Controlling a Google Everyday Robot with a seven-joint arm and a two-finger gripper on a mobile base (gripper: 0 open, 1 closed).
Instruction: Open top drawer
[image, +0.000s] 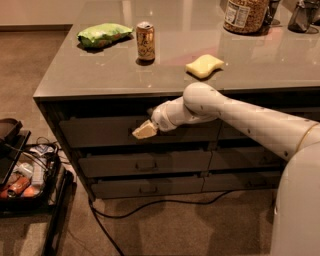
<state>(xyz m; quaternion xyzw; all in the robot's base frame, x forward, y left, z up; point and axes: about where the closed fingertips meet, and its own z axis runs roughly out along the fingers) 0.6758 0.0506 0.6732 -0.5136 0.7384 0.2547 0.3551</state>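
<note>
Gripper (145, 131): centre frame, at the top drawer (95, 132) front; grip state cannot be told; advise a straight, level outward pull.

Dim, warm yellow-brown cast overall. Light comes from above: the countertop (100, 70) shows soft glare patches at upper centre and upper right. The can (145, 41) and sponge (204, 65) throw short shadows toward the bottom of the frame. The overhang puts a dark band over the top drawer (95, 132). The gripper (145, 131) sits mid-frame just below that band, pale and lit. The floor (150, 230) is murky at lower left.
</note>
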